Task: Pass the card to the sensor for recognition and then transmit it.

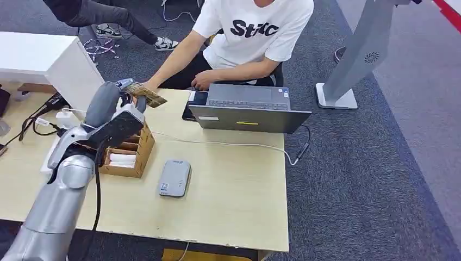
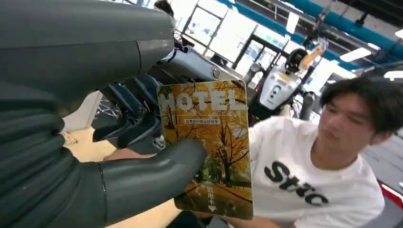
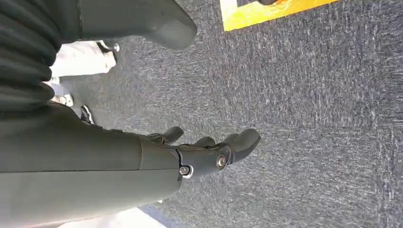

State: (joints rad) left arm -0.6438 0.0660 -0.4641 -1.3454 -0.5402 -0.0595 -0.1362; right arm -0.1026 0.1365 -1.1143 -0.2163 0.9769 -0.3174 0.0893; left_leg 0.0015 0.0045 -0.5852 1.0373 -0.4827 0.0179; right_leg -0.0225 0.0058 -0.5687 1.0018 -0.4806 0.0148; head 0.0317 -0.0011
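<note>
The card (image 1: 148, 95) is held up near the table's (image 1: 234, 217) far edge, at about 10 o'clock from the grey sensor (image 1: 174, 178) lying flat near the table's middle. The left hand (image 1: 124, 109) holds it above the wooden box (image 1: 129, 153), and a seated person's hand (image 1: 145, 86) rests behind it, not touching it. The risk, as a judgement: if the person pulls before the fingers loosen, or the fingers loosen before the person has a hold, the card could slip and drop into the box or onto the table.

The left wrist view adds what the head view cannot: the card's (image 2: 209, 147) yellow "HOTEL" face, pinched by the thumb (image 2: 157, 171) across its lower half, with the person (image 2: 332, 171) at 3 o'clock behind it.

In the right wrist view, the right hand (image 3: 209, 152) hangs over grey carpet (image 3: 309, 118), fingers loosely apart, holding nothing.
</note>
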